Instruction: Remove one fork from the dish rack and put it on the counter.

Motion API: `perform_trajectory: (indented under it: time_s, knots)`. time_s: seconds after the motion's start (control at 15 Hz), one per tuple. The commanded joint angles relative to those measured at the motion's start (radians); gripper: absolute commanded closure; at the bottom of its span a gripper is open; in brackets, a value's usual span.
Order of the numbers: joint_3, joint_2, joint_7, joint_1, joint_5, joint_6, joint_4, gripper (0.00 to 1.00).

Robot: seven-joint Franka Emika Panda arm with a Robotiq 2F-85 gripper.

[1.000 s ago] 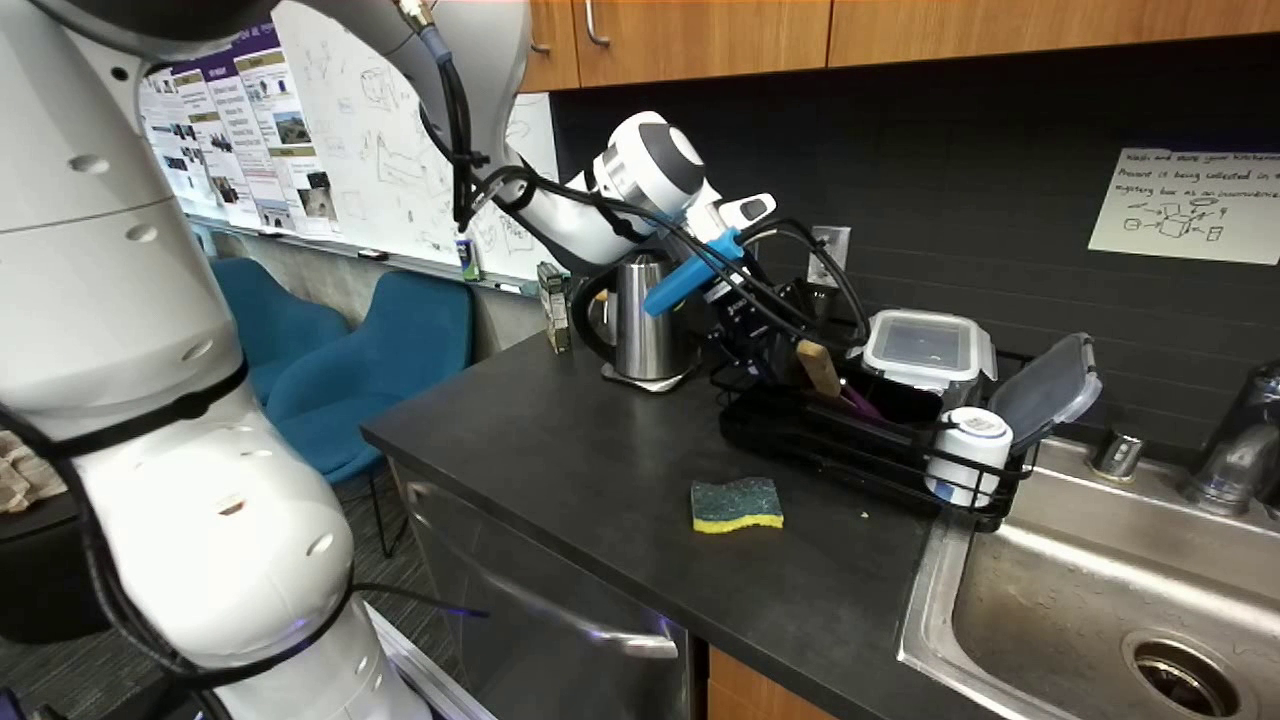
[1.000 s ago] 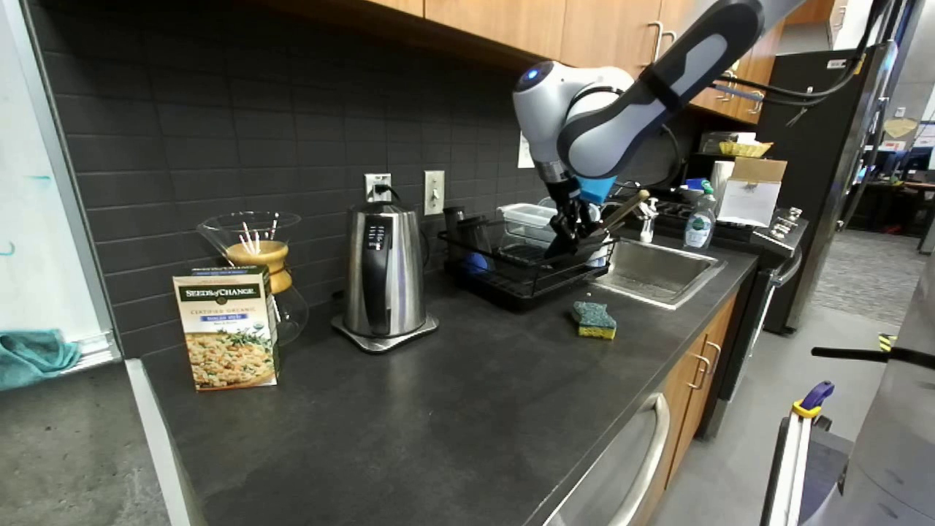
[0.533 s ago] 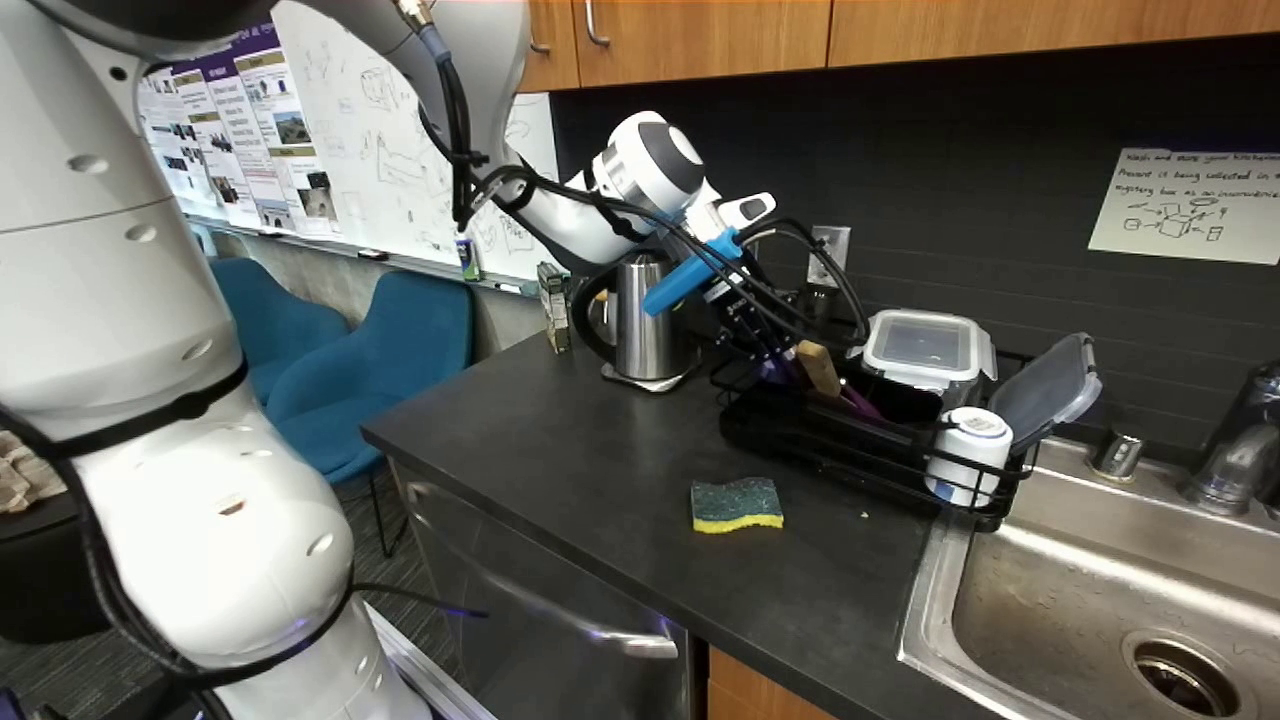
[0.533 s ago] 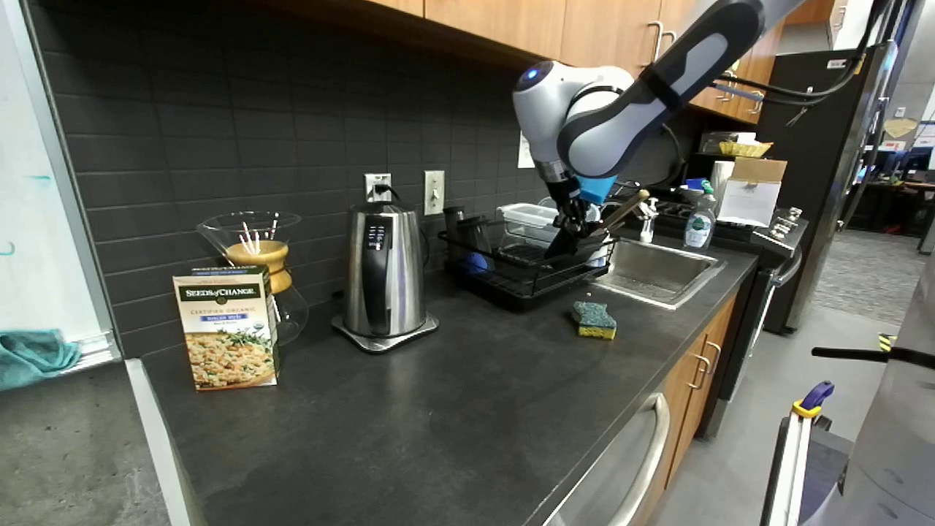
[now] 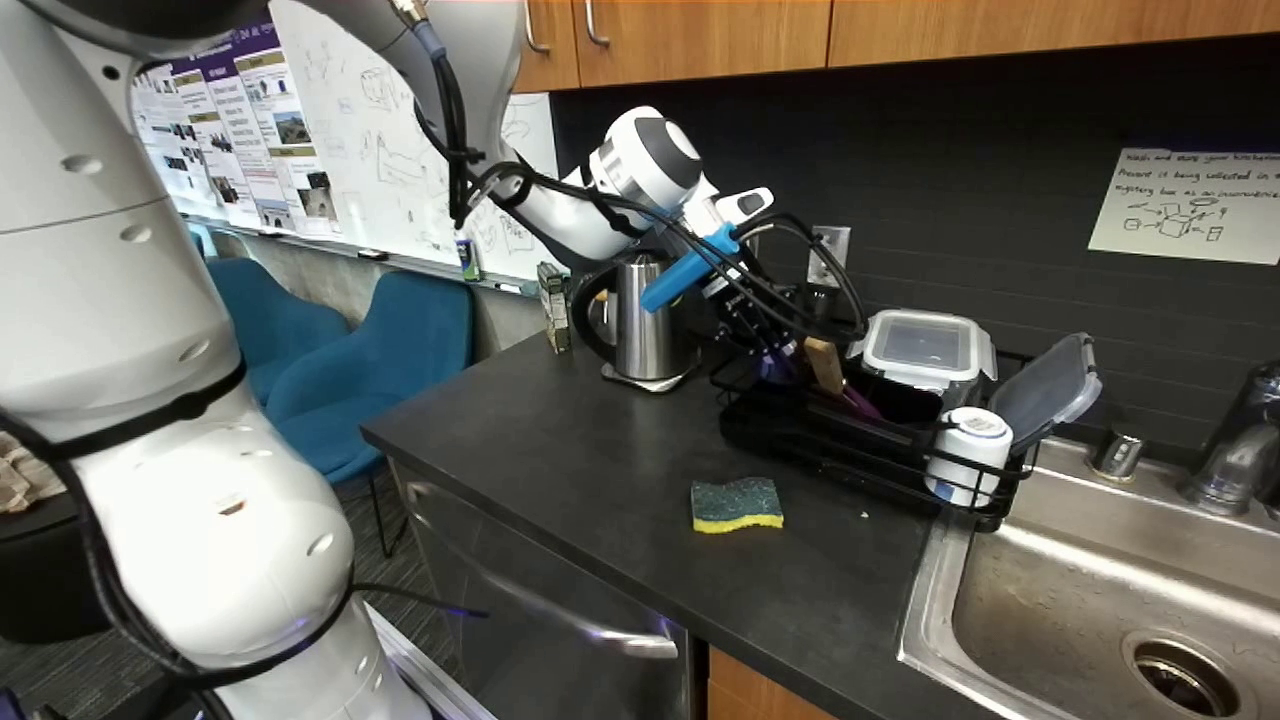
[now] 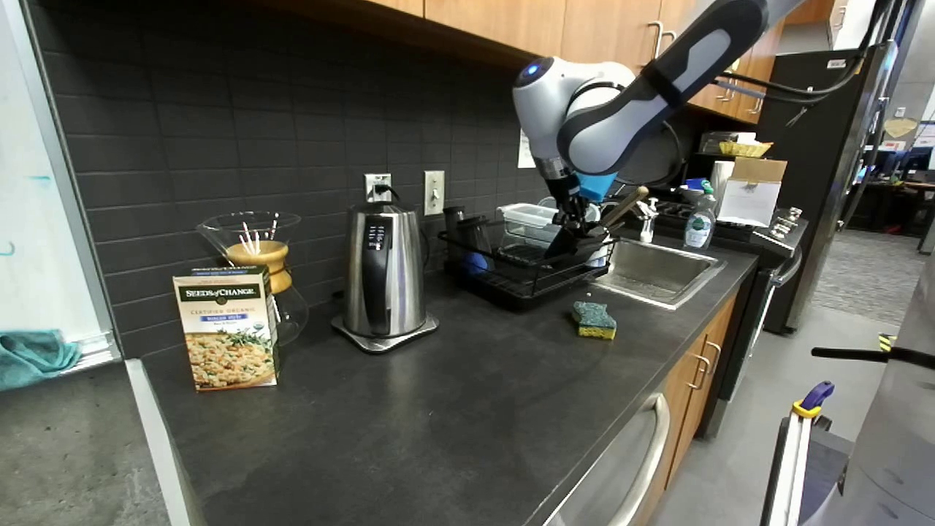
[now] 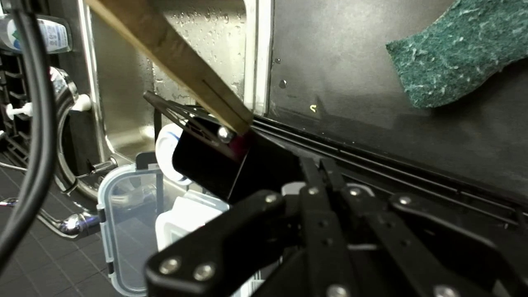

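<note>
One dish rack (image 5: 800,437) is sitting on the tabletop (image 6: 438,409), reaching to the edge of one sink (image 5: 1060,580). One wooden-handled utensil (image 7: 177,62) is leaning out of the rack's black bin (image 7: 206,173), and one white vessel (image 5: 970,465) is standing at the sink end. One sponge (image 5: 737,505), one steel kettle (image 6: 356,274), one carton (image 6: 225,332) and one glass carafe (image 6: 266,256) are resting on the tabletop; two teal chairs (image 5: 410,360) are standing past its end. Which piece in the rack is a fork, I cannot tell.

The arm (image 6: 635,131) is bending at the wrist, so the end effector (image 7: 317,162) is pointing down over the rack, near the bin. Its two fingers (image 7: 325,227) are standing together, closed or nearly so; I cannot tell whether they are gripping anything.

The carton is reading "Seeds of Change" and "Certified Organic". One handwritten note (image 5: 1185,205) is hanging behind the sink, beginning "Wash and store your". One soap bottle (image 6: 699,226) is wearing a label too small to read.
</note>
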Motion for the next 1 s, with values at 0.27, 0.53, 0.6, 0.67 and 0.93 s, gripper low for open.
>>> perform_trajectory:
  time_s: [0.27, 0.53, 0.6, 0.67, 0.93]
  knots:
    - [0.024, -0.079, 0.033, 0.023, -0.021, -0.069, -0.013, 0.99]
    - [0.037, -0.098, 0.03, 0.037, -0.007, -0.108, -0.012, 0.99]
    - [0.043, -0.105, 0.03, 0.04, -0.004, -0.119, -0.014, 0.99]
    - [0.046, -0.108, 0.028, 0.043, 0.0, -0.128, -0.014, 0.99]
    - [0.064, -0.129, 0.025, 0.061, 0.014, -0.164, -0.019, 0.99]
